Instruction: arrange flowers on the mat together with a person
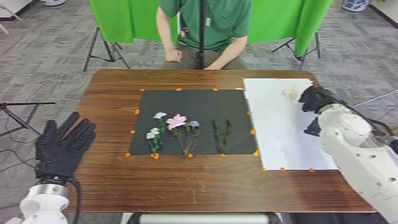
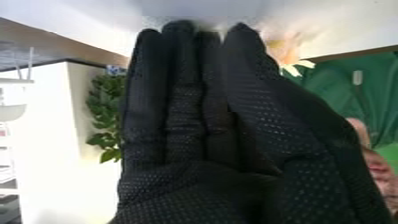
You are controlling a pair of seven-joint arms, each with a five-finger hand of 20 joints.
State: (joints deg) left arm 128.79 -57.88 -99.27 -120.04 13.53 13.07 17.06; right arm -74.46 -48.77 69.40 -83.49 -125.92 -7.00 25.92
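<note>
- Table (image 1: pixel 204 187): brown wood between left hand and dark mat, also along near side.
- Dark mat (image 1: pixel 187 102): orange tape at edges; flowers (image 1: pixel 177 121) and green stems (image 1: pixel 221 136) on near half.
- White sheet (image 1: pixel 275 135): just right of mat.
- Left hand (image 1: pixel 65 150): at left table edge, fingers straight, spread.
- Right hand (image 1: pixel 317 99): over sheet's right edge, fingers straight, together.
- Pale flower (image 1: pixel 290 93): far end of sheet, near right hand.

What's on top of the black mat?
On the black mat lie a pink flower, small pale flowers and green stems. Mat parts right beneath them are covered.
</note>
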